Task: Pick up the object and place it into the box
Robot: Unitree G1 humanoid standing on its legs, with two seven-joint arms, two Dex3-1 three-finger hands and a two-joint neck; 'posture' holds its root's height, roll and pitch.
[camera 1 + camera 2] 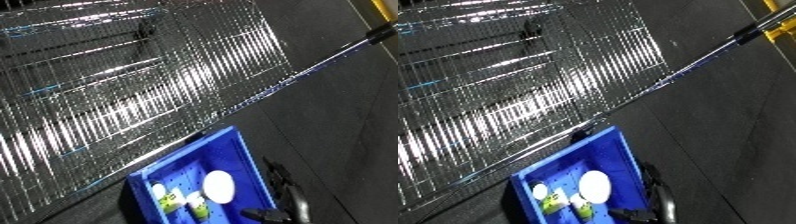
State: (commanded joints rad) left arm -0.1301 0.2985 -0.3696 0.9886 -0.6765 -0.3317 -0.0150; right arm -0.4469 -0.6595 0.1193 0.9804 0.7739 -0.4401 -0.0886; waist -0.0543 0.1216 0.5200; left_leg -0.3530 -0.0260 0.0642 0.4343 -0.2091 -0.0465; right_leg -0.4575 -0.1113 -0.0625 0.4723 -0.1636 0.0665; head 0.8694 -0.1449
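1. One big wire shopping trolley [115,85] fills my upper left, its rim running just above the blue bin [244,165]; dark floor [727,125] spreads to the right.
2. A white round object [218,186] is dropping into the bin, beside small green-and-white items [197,209].
3. A black hand [282,200] sits against the bin's right wall; I can't tell its finger state.

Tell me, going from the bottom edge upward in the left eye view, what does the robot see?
Blue bin under a falling white round object and holding small green-and-white items, with a black hand at its right → wire mesh cart → dark floor at the top right.
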